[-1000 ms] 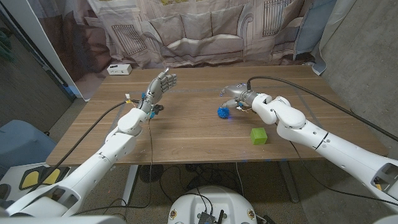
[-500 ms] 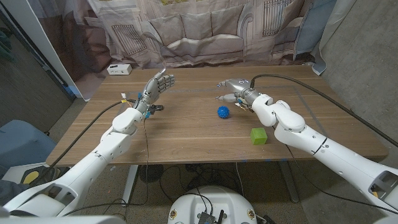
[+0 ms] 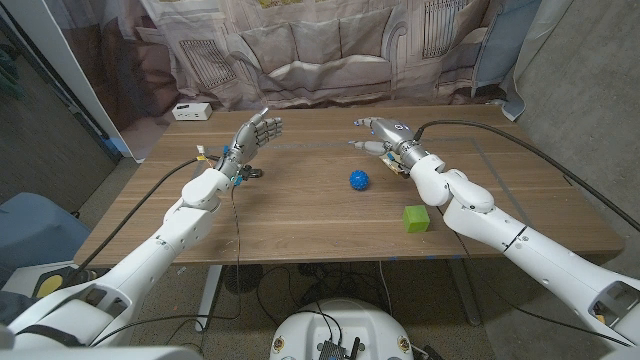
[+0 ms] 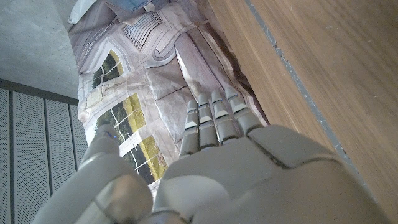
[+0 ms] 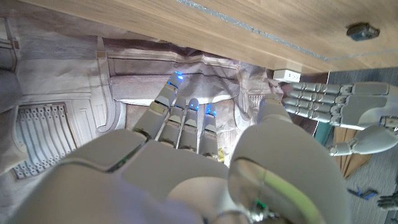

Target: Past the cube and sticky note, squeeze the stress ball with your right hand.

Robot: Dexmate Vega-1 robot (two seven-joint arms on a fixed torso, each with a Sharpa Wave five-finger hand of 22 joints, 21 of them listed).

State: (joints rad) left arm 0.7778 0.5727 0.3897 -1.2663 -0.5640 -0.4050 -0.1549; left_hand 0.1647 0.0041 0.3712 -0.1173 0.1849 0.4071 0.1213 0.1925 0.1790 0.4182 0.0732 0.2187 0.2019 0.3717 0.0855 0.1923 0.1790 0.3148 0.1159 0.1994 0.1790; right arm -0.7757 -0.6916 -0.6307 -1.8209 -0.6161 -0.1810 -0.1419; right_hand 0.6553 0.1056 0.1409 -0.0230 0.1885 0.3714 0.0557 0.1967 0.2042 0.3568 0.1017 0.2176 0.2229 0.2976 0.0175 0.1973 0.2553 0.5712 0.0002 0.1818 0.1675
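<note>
1. Head view: no readable writing or brand on any item. The blue stress ball (image 3: 359,180) lies on the wooden table (image 3: 300,215), free of both hands. The green cube (image 3: 417,218) sits nearer the robot, to the ball's right and apart from it. The right hand (image 3: 383,133) is raised beyond the ball toward the table's far edge, fingers spread, holding nothing. The left hand (image 3: 254,133) stands raised over the table's left part, fingers extended and apart, empty. A white box (image 3: 190,111) rests at the far left corner; its markings are too small to read. A small dark object (image 3: 257,172) lies by the left wrist, too small to identify.
2. Left wrist view: the left hand (image 4: 214,143) shows its palm, fingers straight, with a printed curtain (image 4: 143,74) behind it; the table (image 4: 323,56) runs along one side.
3. Right wrist view: the right hand (image 5: 180,143) has fingers extended, empty, fingertips lit blue. The left hand (image 5: 339,109) appears opposite, open. The ball is not discernible.
4. Change from one second ago: the right hand then was open beside the ball; it has since lifted away past it. The ball stays about where it was.
</note>
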